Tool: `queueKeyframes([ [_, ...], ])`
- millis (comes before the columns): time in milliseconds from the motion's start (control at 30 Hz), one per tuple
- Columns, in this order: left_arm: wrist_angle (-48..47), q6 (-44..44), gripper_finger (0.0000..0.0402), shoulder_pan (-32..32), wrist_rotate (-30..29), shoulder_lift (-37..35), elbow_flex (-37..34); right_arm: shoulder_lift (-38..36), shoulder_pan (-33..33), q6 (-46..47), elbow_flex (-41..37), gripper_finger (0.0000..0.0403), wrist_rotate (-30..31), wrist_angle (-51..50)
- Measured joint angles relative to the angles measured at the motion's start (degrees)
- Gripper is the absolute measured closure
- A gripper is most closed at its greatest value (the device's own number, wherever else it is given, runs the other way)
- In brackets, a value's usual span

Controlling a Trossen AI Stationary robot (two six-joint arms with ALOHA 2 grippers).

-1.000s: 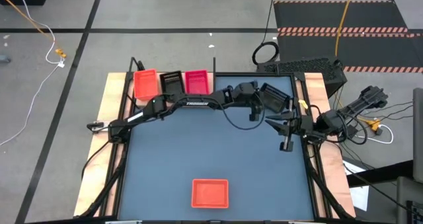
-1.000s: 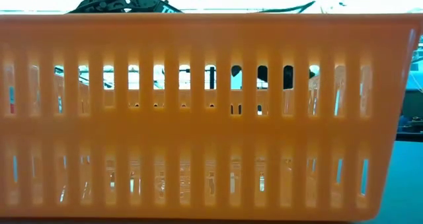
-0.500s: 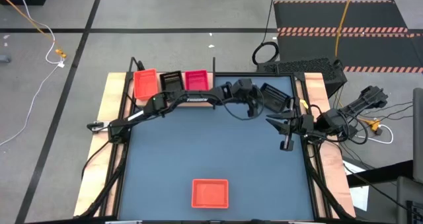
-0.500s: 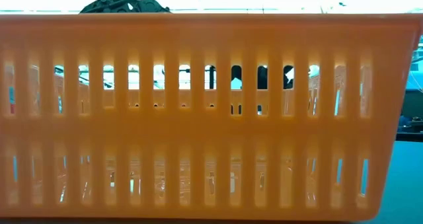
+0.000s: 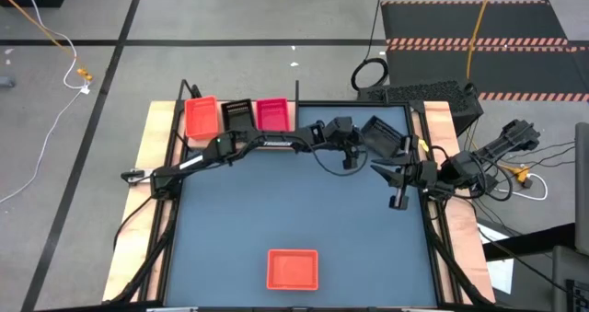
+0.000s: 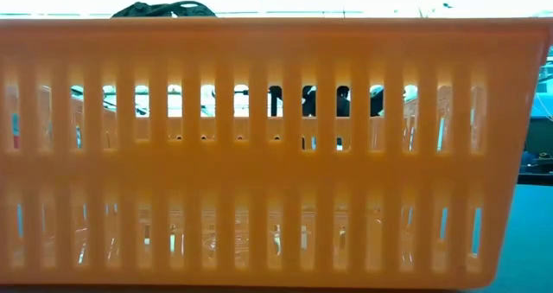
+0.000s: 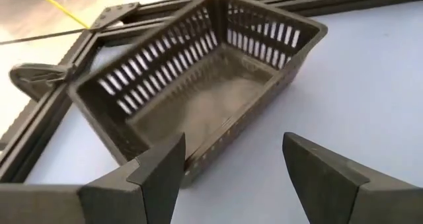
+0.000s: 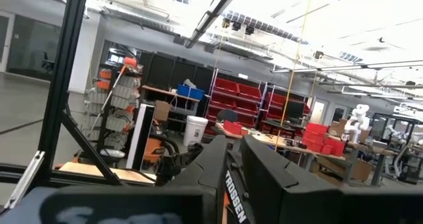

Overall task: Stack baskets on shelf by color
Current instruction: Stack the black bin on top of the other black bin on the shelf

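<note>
A black mesh basket (image 5: pixel 385 135) (image 7: pixel 198 98) rests on its base on the blue-grey tabletop, near the far right corner. My left gripper (image 5: pixel 345 156) (image 7: pixel 231 164) is open just to its left, fingers slanting down toward its near long wall and apart from it. On the shelf (image 5: pixel 297 96) at the far left stand an orange basket (image 5: pixel 202 117), a black basket (image 5: pixel 237 115) and a pink-red basket (image 5: pixel 272 113). Another orange basket (image 5: pixel 293 269) (image 6: pixel 276 155) sits at the near edge. My right gripper (image 5: pixel 398 200) (image 8: pixel 231 174) waits shut at the right edge.
In the low view the orange basket fills nearly the whole picture, and only a bit of the left arm (image 6: pixel 164 8) shows above it. Black frame rails (image 7: pixel 73 45) run just behind the black basket. The middle of the tabletop (image 5: pixel 276 202) is bare.
My left gripper has shifted a little toward the table's left, staying beside the black basket on the tabletop.
</note>
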Motion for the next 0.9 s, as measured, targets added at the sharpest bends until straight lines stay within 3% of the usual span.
queueKeyframes([
  [133,-0.2,0.8,0.0170,0.0,0.0,0.0,0.0,0.0,0.0,-0.9,0.0,0.0358,0.0,0.5],
  [367,-1.6,0.9,0.0264,-0.9,0.0,-0.2,0.0,0.0,0.0,-2.7,0.0,0.0358,0.0,0.8],
  [467,-2.4,1.1,0.0294,-2.2,0.0,-1.7,0.0,0.0,-0.1,-3.8,0.0,0.0358,3.6,0.8],
  [633,-4.5,0.6,0.0315,-4.5,-2.5,-7.6,0.0,0.0,-1.4,-4.1,0.0,0.0358,23.2,1.6],
  [867,-30.3,-5.4,0.0328,-8.4,-14.6,-17.6,-0.4,0.7,-3.4,-3.8,0.0,0.0358,52.1,-1.8],
  [900,-32.8,-6.0,0.0336,-9.1,-15.3,-18.7,-1.6,1.0,-3.6,-3.7,0.0,0.0358,53.6,-2.7],
])
